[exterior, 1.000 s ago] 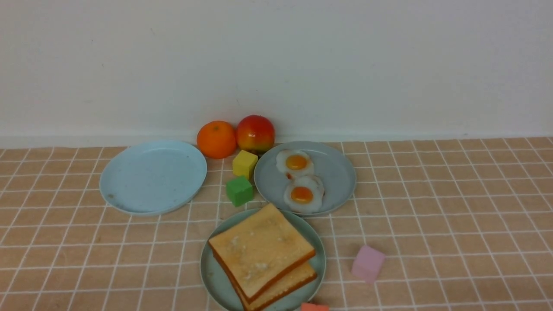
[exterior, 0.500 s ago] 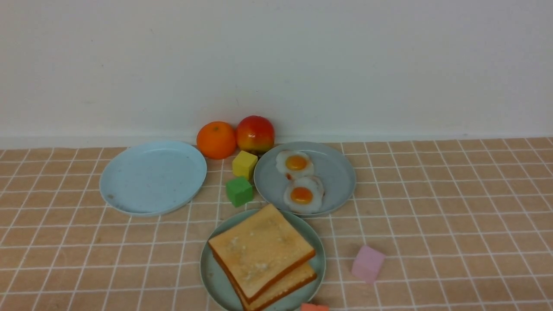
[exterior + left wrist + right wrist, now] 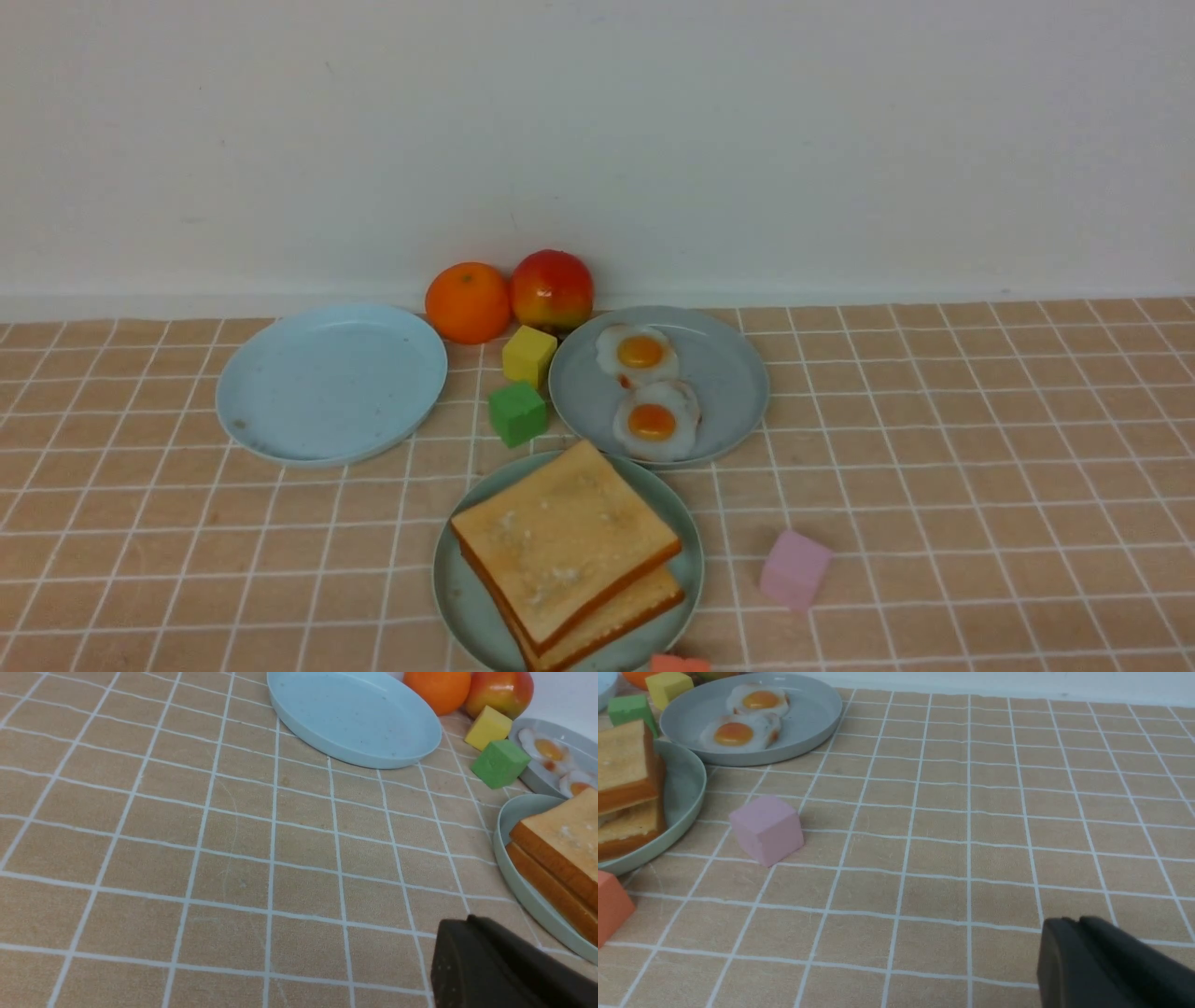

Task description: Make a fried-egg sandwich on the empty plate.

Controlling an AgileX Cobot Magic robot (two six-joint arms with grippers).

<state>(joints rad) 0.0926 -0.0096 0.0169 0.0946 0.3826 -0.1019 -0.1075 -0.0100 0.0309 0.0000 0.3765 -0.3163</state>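
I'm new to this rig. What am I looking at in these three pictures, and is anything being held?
It is a two-armed robot. The front view looks forward from between the arms; neither arm shows there. The other two come from cameras on each wrist: the dark shapes are the left fingers and right fingers, with nothing seen in them. On the tiled table lie a sky-blue plate, a grey plate with two fried eggs, a mint-green plate with two stacked toast slices, an orange, an apple and coloured blocks.
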